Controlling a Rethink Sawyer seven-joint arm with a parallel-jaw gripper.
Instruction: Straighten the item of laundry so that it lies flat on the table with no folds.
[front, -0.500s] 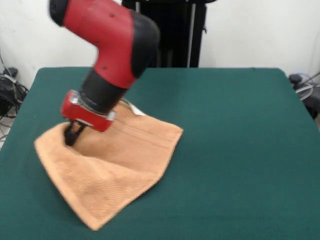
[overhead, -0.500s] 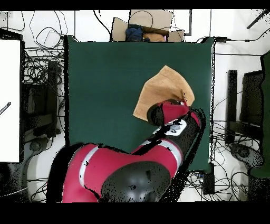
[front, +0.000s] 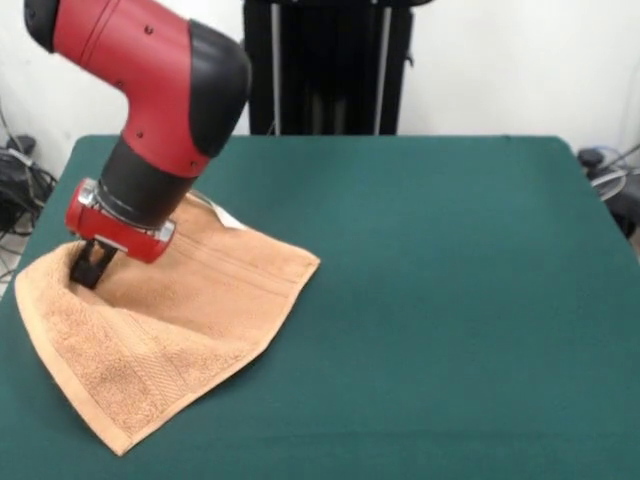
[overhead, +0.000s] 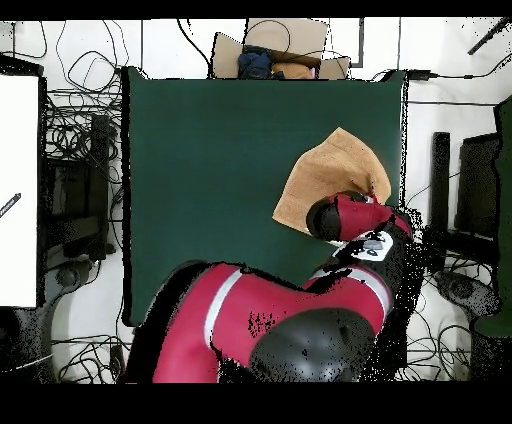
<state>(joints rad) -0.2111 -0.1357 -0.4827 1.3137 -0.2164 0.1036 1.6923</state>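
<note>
The peach-orange towel (front: 180, 310) lies near the left front of the dark green table (front: 450, 300). Its left edge is pulled up into a ridge, with creases running across it. A white tag (front: 225, 217) shows at its far corner. My gripper (front: 88, 272) points down at the towel's raised left edge and is shut on it. In the overhead view the towel (overhead: 330, 175) sits by the table's (overhead: 200, 180) right edge. There the red arm (overhead: 345, 215) covers the towel's near part and hides the gripper.
The towel's left corner reaches the table's left edge in the front view. The black pedestal (front: 325, 65) stands behind the table. Cables (front: 15, 185) lie on the floor at left. A cardboard box (overhead: 275, 55) sits beyond the table's top edge in the overhead view.
The arm and gripper have moved left in the front view, dragging the towel along toward the table's left edge. The towel's right corner has slid left too.
</note>
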